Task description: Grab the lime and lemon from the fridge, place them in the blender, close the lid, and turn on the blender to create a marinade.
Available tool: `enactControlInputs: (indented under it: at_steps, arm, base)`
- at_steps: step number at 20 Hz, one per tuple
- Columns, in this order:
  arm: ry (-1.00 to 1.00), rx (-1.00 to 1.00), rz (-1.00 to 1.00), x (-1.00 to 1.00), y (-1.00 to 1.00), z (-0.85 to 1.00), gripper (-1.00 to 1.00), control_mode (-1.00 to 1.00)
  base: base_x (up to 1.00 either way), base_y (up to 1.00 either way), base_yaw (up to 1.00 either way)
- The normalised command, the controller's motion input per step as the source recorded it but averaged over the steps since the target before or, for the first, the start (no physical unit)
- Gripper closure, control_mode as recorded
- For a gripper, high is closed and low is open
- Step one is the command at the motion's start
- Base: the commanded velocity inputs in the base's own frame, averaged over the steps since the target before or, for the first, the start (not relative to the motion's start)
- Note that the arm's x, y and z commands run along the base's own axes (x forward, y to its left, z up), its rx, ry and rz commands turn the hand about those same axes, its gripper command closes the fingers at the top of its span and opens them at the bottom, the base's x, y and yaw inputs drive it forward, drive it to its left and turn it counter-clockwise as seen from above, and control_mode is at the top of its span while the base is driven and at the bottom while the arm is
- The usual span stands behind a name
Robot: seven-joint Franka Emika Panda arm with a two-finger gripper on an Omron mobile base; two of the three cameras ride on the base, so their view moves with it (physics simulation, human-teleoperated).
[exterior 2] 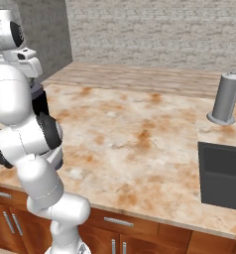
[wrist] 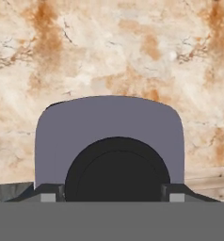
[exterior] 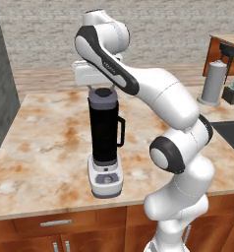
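Straddling the lid (exterior: pixel 103 92) atop the blender (exterior: pixel 105 142), end effector (exterior: pixel 103 90) fingers spread, jar contents hidden.

Counter mostly open; blender the one tall block near the front edge.
Blender (exterior: pixel 105 142) stands near-left on counter (exterior: pixel 50 142), gripper (exterior: pixel 103 88) right over its lid (exterior: pixel 103 92), no gap to see. Grey canister (exterior: pixel 213 83) far right, well apart. Wide bare marble btwn them.
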Motion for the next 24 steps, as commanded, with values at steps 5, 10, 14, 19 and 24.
enactControlInputs:
  at_steps: [5,10,14,19,24]
  arm:
    - [0.0,0.0,0.0,-0.01,0.01,-0.19,1.0,-1.0]
    - [0.0,0.0,0.0,-0.33,0.0,-0.13,1.0,-1.0]
    - [0.02,0.0,0.0,-0.22,0.01,-0.08,1.0,-1.0]
    - [0.0,0.0,0.0,-0.56,0.0,-0.15,1.0,-1.0]
    - [-0.01,0.0,0.0,-0.14,0.01,-0.24,1.0,-1.0]
  base:
    - [0.0,0.0,0.0]
    - [0.0,0.0,0.0]
    - [0.0,0.0,0.0]
    - [0.0,0.0,0.0]
    - [0.0,0.0,0.0]
